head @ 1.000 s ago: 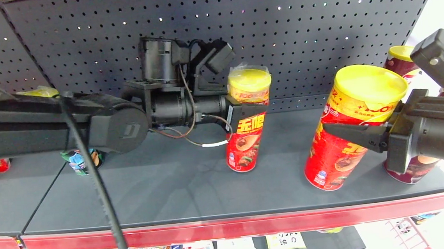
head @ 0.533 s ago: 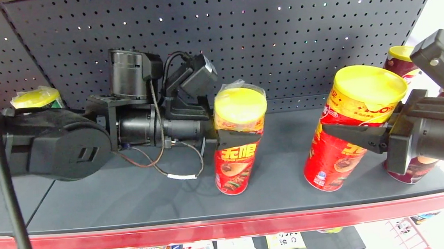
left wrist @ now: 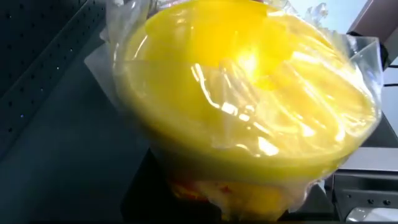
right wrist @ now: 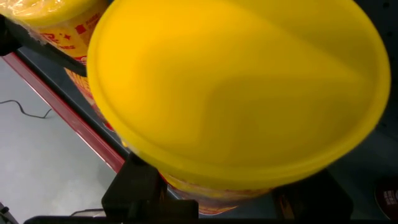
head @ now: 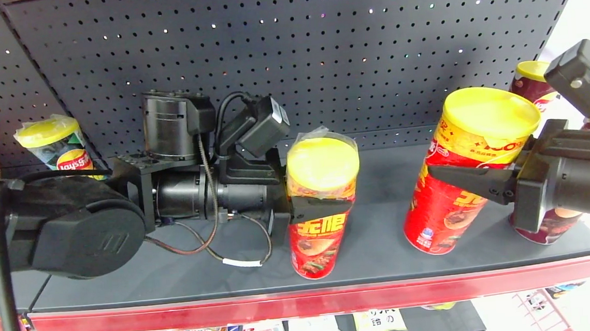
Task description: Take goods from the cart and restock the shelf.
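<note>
You see large yellow chars on mid-shelf red can (head: 316, 236); yellow print on bigger red can (head: 445, 201); logo on green can (head: 63, 153). Rest too small.

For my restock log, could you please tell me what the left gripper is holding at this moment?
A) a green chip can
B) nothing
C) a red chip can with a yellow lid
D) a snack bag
C: the left gripper is clamped around the red chip can with a yellow lid, gripping it just below the lid.
</note>
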Tool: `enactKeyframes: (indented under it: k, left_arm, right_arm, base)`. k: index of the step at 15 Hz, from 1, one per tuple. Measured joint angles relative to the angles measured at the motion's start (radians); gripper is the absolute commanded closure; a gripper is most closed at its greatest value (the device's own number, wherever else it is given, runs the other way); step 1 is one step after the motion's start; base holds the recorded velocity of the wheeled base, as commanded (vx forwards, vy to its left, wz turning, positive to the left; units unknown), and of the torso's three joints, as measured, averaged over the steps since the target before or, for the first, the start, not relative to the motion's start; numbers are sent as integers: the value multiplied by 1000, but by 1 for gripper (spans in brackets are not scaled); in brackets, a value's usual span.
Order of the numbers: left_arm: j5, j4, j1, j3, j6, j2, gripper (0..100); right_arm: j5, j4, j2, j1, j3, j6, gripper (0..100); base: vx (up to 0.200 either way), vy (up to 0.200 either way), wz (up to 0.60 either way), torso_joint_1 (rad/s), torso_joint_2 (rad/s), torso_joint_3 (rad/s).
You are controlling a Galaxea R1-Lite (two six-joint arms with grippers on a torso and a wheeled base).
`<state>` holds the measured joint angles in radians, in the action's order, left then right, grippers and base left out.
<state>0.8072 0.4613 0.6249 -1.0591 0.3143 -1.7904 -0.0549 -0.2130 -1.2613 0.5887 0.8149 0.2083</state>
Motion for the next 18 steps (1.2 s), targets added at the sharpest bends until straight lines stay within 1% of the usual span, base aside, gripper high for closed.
enactKeyframes:
  k: [4,5,6,7,8,9,11,15,17,18]
  left_arm:
    - [4,4,1,2,-1,-5,100]
    - [4,35,1,2,-10,-10,100]
    - [3,78,2,2,-32,-18,100]
    - [3,111,10,4,-64,-26,100]
    - [2,139,20,6,-88,-33,100]
    - [1,160,24,9,-100,-40,100]
    - [1,171,28,22,-102,-50,100]
    - [0,194,30,83,-106,-40,100]
    - [2,193,30,94,-127,-27,100]
    - [3,189,30,97,-148,-20,100]
  right_arm:
    - [0,0,0,0,-1,0,100]
    - [0,0,0,0,-1,0,100]
    - [0,0,0,0,-1,1,100]
    - [0,0,1,0,0,1,100]
    - [0,0,1,0,1,2,100]
    - [0,0,1,0,1,2,100]
    - [0,0,1,0,2,2,100]
    - [0,0,1,0,3,1,100]
    - [0,0,1,0,3,2,100]
    - [0,0,0,0,3,1,100]
  base:
    - [0,0,0,0,0,0]
    - [0,0,0,0,0,0]
    - [0,0,0,0,0,0]
    - [0,0,0,0,0,0]
    - [0,0,0,0,0,0]
    - [0,0,0,0,0,0]
    - [0,0,0,0,0,0]
    - [0,0,0,0,0,0]
    - [0,0,0,0,0,0]
    - [0,0,0,0,0,0]
